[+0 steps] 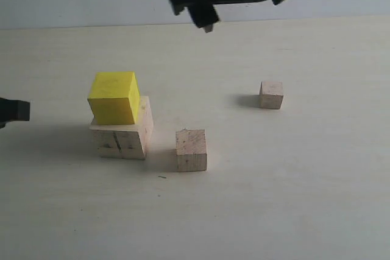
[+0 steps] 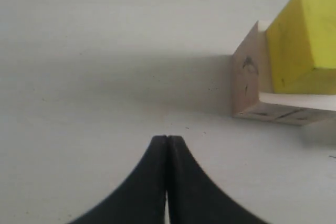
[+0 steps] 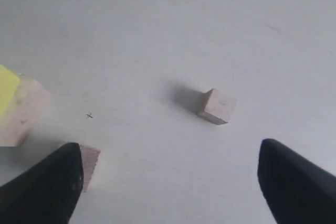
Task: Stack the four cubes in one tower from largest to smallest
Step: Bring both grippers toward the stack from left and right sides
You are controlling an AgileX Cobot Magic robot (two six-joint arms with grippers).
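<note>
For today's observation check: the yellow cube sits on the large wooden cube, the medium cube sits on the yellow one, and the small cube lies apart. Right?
No. The medium cube stands on the table beside the large wooden cube, not on the yellow cube, as the exterior view shows. The yellow cube does sit on the large one, and the small cube lies apart.

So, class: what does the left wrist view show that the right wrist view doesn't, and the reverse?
Only the left wrist view: the left gripper, jaws shut and empty. Only the right wrist view: the right gripper, jaws open, the small wood cube and part of the medium wood cube. Both: the yellow cube sitting on the large wood cube, and the pale table.
</note>
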